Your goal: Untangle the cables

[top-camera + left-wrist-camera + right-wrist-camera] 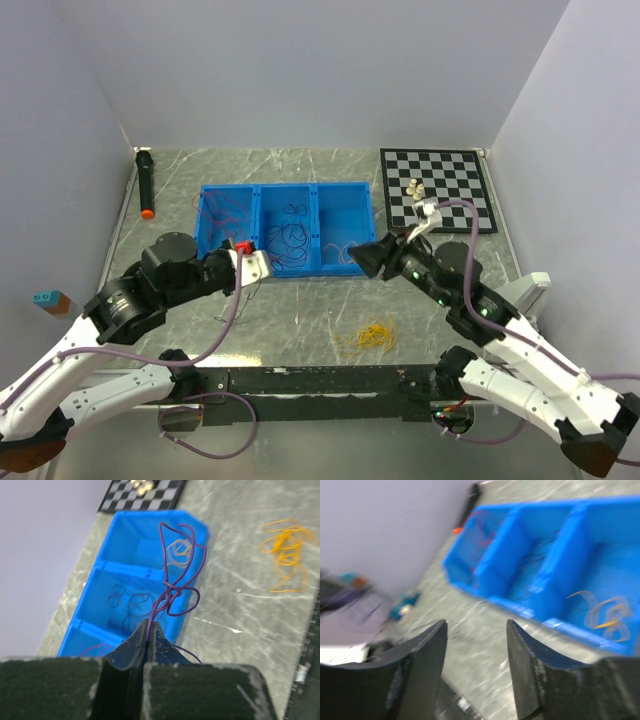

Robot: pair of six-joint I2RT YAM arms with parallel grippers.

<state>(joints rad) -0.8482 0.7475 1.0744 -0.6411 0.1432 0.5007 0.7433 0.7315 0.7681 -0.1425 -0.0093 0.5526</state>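
Note:
My left gripper point(150, 625) is shut on a thin curly purple wire point(175, 580) and holds it up over the near edge of the blue three-compartment tray point(197, 527). In the top view that gripper point(262, 263) is at the tray's front wall point(300, 274). Red wires point(228, 210) lie in the left compartment, dark wires point(290, 238) in the middle one, and a pale yellowish wire point(602, 612) in the right one. A loose yellow-orange bundle point(372, 333) lies on the table. My right gripper point(366, 256) is open and empty by the tray's right front corner point(555, 625).
A chessboard point(437, 188) with a few pieces is at the back right. A black marker with an orange tip point(146, 183) lies at the back left. A small blue-and-brown block point(50, 300) sits off the table's left edge.

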